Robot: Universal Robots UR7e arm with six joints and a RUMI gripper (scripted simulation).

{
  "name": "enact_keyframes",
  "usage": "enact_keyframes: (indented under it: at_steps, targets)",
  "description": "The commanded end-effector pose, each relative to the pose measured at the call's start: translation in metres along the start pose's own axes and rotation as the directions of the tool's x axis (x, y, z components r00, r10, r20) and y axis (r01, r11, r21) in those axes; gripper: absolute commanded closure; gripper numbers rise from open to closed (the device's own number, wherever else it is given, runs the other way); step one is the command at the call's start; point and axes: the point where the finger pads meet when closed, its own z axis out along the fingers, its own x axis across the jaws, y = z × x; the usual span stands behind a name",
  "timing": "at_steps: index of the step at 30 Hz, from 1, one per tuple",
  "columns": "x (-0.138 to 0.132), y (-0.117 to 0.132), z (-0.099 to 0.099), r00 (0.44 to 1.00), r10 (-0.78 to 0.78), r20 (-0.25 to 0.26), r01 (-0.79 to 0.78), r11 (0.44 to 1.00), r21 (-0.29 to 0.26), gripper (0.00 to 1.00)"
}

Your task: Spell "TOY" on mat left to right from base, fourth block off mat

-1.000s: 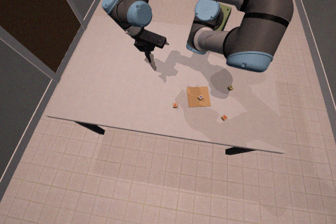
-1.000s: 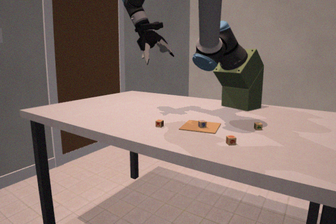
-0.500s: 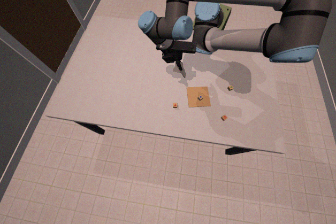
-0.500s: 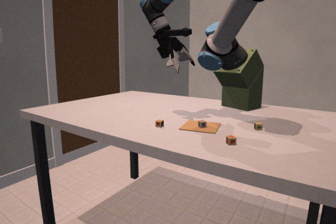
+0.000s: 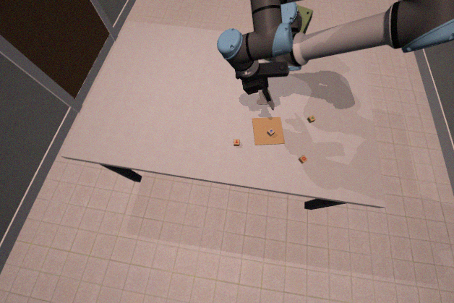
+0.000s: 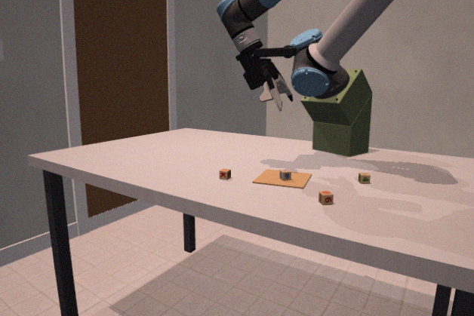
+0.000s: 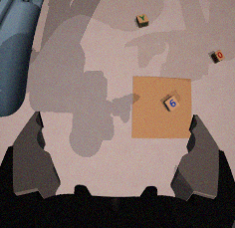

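My gripper (image 6: 285, 105) (image 7: 117, 114) is open and empty, high above the table on the robot's side of the orange mat (image 5: 259, 138) (image 6: 264, 179) (image 7: 144, 127). A block with a blue character on top, like a 6 or 9 (image 5: 270, 131) (image 6: 285, 175) (image 7: 171, 103), sits turned on the mat. Off the mat lie a green Y block (image 5: 311, 118) (image 6: 364, 178) (image 7: 142, 21), a red O block (image 5: 302, 159) (image 6: 326, 197) (image 7: 217, 56), and a block with a red letter on top that looks like T (image 5: 236, 142) (image 6: 225, 174). The last is outside the wrist view.
The blocks and mat are on a pale table (image 5: 165, 108) (image 6: 153, 167). The green robot pedestal (image 6: 331, 136) stands at its back. In the top view, the T-like block is left of the mat, and the Y and O blocks are right of it. Arm shadows cross the table.
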Motion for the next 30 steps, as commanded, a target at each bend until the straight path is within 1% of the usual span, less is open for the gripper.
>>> enact_keyframes:
  at_steps: [1, 8, 11, 19, 30]
  targets:
    - [0.004, -0.012, 0.013, 0.999, -0.04, 0.036, 0.04, 0.999, 0.002, 0.0]
    - [0.009, -0.03, 0.03, 0.994, -0.097, 0.048, 0.097, 0.995, 0.001, 0.0]
    - [0.009, -0.03, 0.03, 0.994, -0.097, 0.048, 0.097, 0.995, 0.001, 0.0]
    - [0.013, -0.048, 0.049, 0.984, -0.163, 0.074, 0.163, 0.987, 0.006, 0.0]
    - [0.018, -0.068, 0.067, 0.971, -0.222, 0.086, 0.223, 0.975, 0.006, 0.0]
